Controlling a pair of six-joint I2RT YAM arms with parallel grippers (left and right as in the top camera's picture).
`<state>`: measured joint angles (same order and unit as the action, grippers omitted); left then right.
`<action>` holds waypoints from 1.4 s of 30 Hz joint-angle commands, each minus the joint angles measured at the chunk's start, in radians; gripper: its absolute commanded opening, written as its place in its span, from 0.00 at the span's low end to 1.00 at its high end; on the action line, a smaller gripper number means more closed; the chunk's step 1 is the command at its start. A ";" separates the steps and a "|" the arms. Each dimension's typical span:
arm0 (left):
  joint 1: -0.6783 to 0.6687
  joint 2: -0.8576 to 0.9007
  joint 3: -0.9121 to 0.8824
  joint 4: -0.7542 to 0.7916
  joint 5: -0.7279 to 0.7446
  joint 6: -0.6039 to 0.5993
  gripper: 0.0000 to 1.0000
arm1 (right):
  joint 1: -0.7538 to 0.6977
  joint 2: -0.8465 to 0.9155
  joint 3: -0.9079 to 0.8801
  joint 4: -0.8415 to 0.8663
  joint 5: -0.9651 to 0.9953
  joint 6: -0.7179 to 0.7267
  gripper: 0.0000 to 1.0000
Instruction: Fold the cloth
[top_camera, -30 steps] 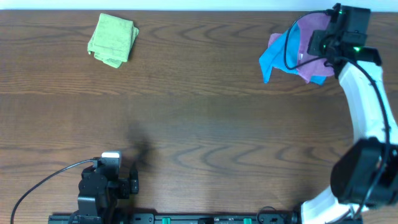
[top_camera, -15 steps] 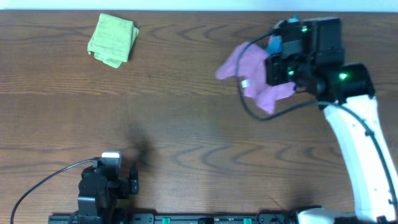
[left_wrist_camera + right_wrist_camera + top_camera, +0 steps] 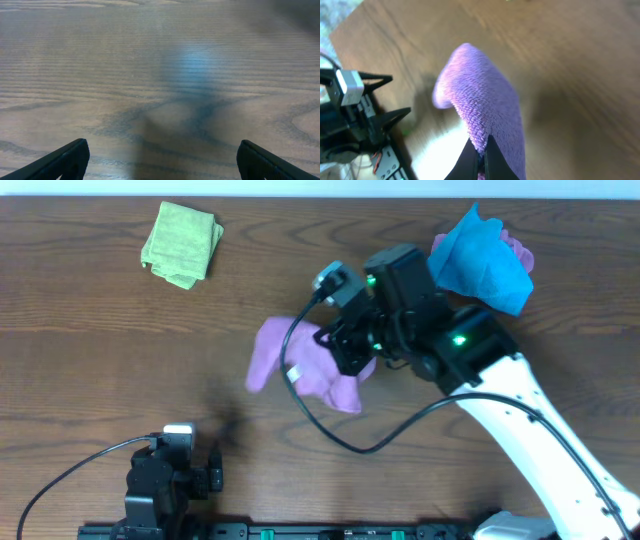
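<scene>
The purple cloth [image 3: 300,360] hangs crumpled from my right gripper [image 3: 345,352] over the middle of the table, its small white tag [image 3: 295,373] showing. In the right wrist view the cloth [image 3: 485,110] drapes away from the gripper [image 3: 481,159], whose jaws are shut on its edge. My left gripper [image 3: 160,162] is open and empty, low over bare wood near the front left; in the overhead view it sits at the front edge [image 3: 215,473].
A bright blue cloth [image 3: 480,265] lies at the back right with a bit of pink cloth [image 3: 518,252] under it. A folded lime-green cloth [image 3: 182,242] lies at the back left. The left arm base [image 3: 160,485] is at the front edge.
My right gripper has carried the purple cloth from the back right, off the blue cloth, leftward and forward to the table's middle. The left arm has not moved.
</scene>
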<state>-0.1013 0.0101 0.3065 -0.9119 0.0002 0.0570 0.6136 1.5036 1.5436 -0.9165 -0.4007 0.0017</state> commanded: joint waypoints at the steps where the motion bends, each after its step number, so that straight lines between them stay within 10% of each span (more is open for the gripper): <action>1: -0.004 -0.006 -0.008 -0.060 -0.003 0.022 0.95 | 0.008 0.097 0.011 0.004 0.018 -0.019 0.01; 3: -0.004 -0.006 -0.008 -0.060 -0.003 0.022 0.96 | -0.003 0.175 0.011 0.025 0.095 -0.052 0.01; 5: -0.004 -0.006 -0.008 -0.060 -0.003 0.021 0.95 | -0.021 0.255 0.011 0.069 0.206 -0.064 0.55; 9: -0.004 -0.006 -0.008 -0.060 -0.003 0.021 0.95 | -0.087 0.348 0.012 0.161 0.355 -0.018 0.82; 22: -0.004 -0.006 -0.008 -0.056 -0.003 0.022 0.95 | -0.196 0.291 -0.028 -0.206 0.097 -0.123 0.81; 42: -0.004 -0.006 -0.008 -0.030 -0.002 0.021 0.95 | -0.193 0.291 -0.375 0.005 0.120 -0.314 0.73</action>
<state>-0.1013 0.0101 0.3061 -0.9058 -0.0002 0.0574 0.4259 1.8053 1.1744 -0.9318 -0.3317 -0.2417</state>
